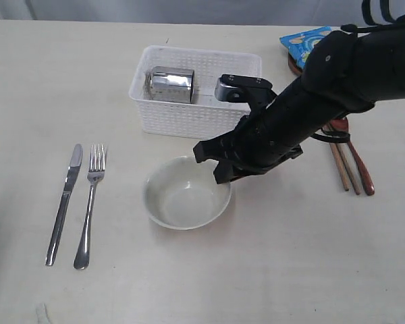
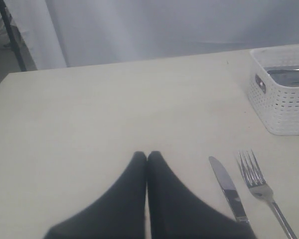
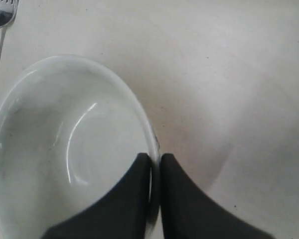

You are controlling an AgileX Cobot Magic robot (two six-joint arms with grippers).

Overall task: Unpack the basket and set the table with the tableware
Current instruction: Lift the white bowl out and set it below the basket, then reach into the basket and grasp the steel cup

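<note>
One step is in hand: setting down the bowl. On the worktop [image 1: 310, 270], the basket [image 1: 189, 121] sits at twelve o'clock of the bowl [image 1: 182, 199], with the cup [image 1: 170, 84] lying inside it. The right claw [image 3: 155, 169] is clamped on the bowl's rim at two o'clock. Part it fully, then rise straight up so the rim isn't dragged. The left claw [image 2: 147, 159] is pressed together, empty.

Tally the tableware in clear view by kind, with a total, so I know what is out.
knife: 1
fork: 1
steel cup: 1
off-white bowl: 1
wooden chopsticks: 2
dark red spoon: 1
Total: 7
</note>
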